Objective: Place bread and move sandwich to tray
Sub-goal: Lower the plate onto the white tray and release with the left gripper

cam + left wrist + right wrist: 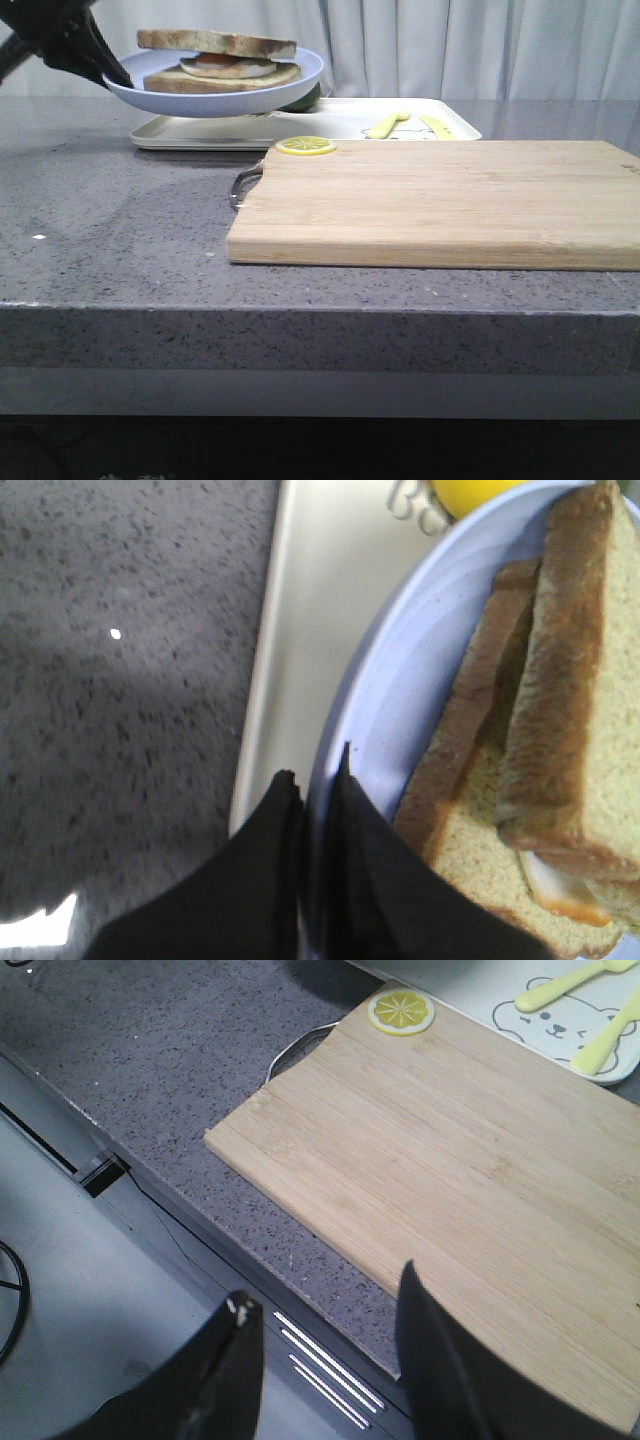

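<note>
I see my left gripper (318, 780) pinching the rim of the blue plate (300, 85); the plate is lifted above the left end of the tray (330, 125); the sandwich (222, 60) lies on it with the bread (215, 42) on top; my right gripper (330, 1350) has fingers spread, empty, over the cutting board (470, 1180) near edge.

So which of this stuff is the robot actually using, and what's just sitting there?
In use:
- sandwich, bread on top
- blue plate, gripped by the left gripper
- white tray beneath

Lying about:
- cutting board
- lemon slice
- yellow cutlery
- right gripper, idle
</note>
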Controlling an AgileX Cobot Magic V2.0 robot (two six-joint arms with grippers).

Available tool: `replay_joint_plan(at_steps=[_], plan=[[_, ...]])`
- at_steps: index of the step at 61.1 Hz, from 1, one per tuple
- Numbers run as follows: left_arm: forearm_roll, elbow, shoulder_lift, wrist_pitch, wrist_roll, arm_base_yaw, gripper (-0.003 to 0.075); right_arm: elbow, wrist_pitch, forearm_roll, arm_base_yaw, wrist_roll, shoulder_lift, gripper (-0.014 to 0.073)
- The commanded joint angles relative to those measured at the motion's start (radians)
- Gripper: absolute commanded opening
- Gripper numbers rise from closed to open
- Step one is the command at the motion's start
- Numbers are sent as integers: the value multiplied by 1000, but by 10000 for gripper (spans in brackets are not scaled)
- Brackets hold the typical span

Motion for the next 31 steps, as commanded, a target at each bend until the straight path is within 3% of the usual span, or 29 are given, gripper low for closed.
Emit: replay_joint_plan(at_steps=[1, 12, 24, 31], plan=[[-87, -106, -8, -9, -42, -6, -19, -25, -60, -5, -5, -5, -4, 337], [-87, -153, 33, 3, -54, -6, 24, -25, -60, -5, -5, -5, -4, 337], [-87, -155, 33, -5, -54, -6, 263, -25, -60, -5, -5, -5, -4, 337], [-87, -159, 33, 2, -38, -6, 320, -25, -60, -5, -5, -5, -4, 337]])
